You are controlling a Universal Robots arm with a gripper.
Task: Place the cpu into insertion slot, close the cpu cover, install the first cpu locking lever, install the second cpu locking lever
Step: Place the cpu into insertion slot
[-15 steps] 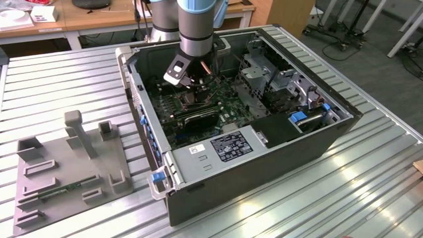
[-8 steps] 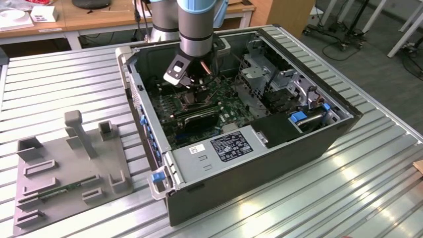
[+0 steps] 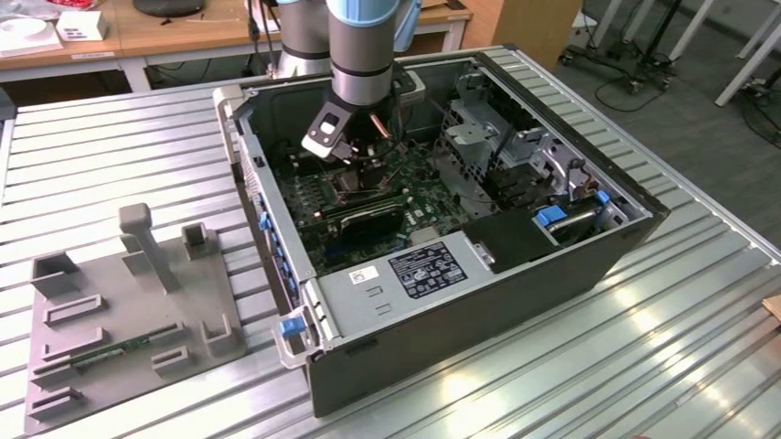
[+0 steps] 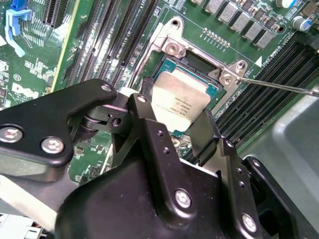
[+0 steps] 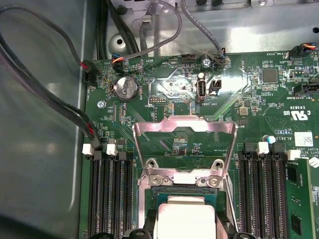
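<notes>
Currently grasping cpu (image 4: pixel 180 94) w/ gripper (image 4: pixel 173 119), tilted just over insertion slot (image 4: pixel 192 62), mid-motherboard (image 5: pixel 239 94) btwn memory slot banks (image 5: pixel 107 194); w/ cpu cover (image 5: pixel 184 123) swung open off slot's edge.

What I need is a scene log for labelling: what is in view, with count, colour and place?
computer case: one, black, open, on the silver table
fixture tray: one, grey, at the exterior view's left of the case
insertion slot: one, dark, inside the case
cpu: one, silvery-tan, over the insertion slot
cpu cover: one, silver, swung open
memory slots: several, black, flanking the slot
gripper: one, black, shut on the cpu
</notes>
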